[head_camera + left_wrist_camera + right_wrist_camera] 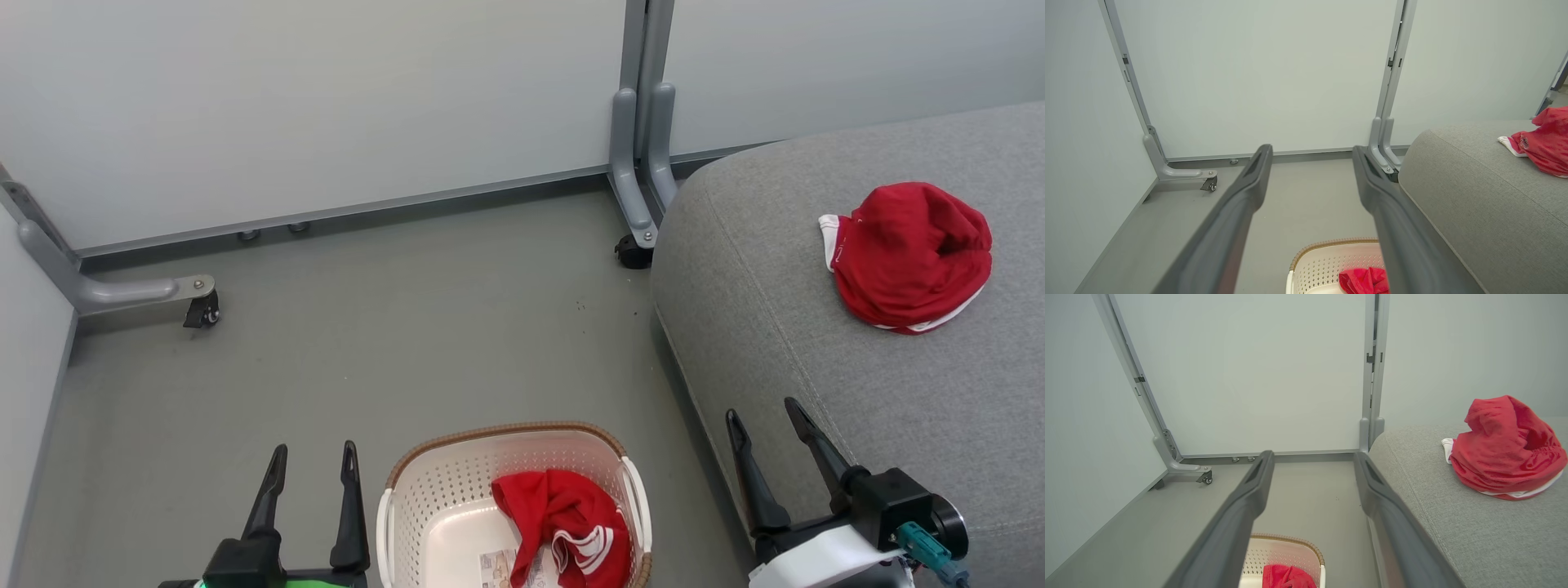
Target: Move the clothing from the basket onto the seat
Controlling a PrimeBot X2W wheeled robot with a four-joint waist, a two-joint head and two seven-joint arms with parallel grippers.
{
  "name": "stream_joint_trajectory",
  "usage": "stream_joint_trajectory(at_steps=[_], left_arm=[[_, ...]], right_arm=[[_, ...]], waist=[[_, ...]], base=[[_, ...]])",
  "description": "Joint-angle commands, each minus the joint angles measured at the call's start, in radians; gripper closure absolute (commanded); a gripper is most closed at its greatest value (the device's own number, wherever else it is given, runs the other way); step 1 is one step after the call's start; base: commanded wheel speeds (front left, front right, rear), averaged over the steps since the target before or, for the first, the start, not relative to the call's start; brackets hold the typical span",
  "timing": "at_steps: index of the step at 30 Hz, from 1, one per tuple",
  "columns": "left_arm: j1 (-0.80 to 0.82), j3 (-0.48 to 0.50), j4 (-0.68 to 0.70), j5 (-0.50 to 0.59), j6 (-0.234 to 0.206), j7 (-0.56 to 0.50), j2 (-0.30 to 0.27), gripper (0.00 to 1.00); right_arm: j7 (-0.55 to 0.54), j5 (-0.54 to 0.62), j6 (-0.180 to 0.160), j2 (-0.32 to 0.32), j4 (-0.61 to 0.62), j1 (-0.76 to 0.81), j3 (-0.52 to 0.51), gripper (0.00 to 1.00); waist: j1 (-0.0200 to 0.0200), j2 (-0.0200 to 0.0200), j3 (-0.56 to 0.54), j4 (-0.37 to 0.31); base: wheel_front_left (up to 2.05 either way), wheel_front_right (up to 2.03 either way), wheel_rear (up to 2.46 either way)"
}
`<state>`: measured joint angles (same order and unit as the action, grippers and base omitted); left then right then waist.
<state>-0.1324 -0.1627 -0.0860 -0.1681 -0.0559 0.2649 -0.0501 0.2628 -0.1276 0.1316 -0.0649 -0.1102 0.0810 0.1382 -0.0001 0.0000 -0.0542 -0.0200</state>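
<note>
Hanging spread and empty, the left end effector and right end effector flank the basket holding one red garment; the second garment lies on the seat. A deep pinch might snag the holed wall, lifting the basket.

Before me lies a grey floor, bounded by pale partition panels. A grey metal post joins two panels, ending in a black caster. A second caster stands far left.
</note>
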Motion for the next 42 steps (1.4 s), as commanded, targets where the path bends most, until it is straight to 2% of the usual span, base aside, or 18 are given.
stream_joint_trajectory(at_steps=[1,12,29,37,42], left_arm=[[-0.011,0.0,-0.002,-0.004,-0.006,-0.001,-0.001,0.0],[-0.011,-0.011,-0.02,0.007,0.01,-0.001,-0.001,0.0],[-0.007,-0.038,-0.031,0.024,0.008,-0.001,-0.001,0.0],[0.019,-0.046,-0.034,0.034,0.035,-0.001,-0.001,0.0],[0.086,-0.069,-0.061,0.032,0.06,-0.001,-0.001,0.0]], right_arm=[[0.003,0.0,-0.002,0.002,0.0,0.005,-0.006,0.0],[0.003,0.008,-0.002,0.004,-0.008,0.015,-0.014,0.0],[0.003,0.009,-0.002,0.007,-0.01,0.012,-0.021,0.0],[0.003,0.016,-0.002,0.008,-0.002,-0.007,-0.03,0.0],[0.003,0.028,-0.002,-0.002,0.013,-0.036,-0.046,0.0]], waist=[[0.0001,0.0,-0.001,0.0],[0.0001,0.0,-0.006,-0.004],[0.0001,0.0,0.004,-0.002],[0.0001,0.0,0.03,-0.015],[0.0001,0.0,0.091,-0.04]], base=[[0.0,0.0,0.0],[0.0,0.0,0.0],[0.0,0.0,0.0],[0.0,0.0,0.0],[0.0,0.0,0.0]])
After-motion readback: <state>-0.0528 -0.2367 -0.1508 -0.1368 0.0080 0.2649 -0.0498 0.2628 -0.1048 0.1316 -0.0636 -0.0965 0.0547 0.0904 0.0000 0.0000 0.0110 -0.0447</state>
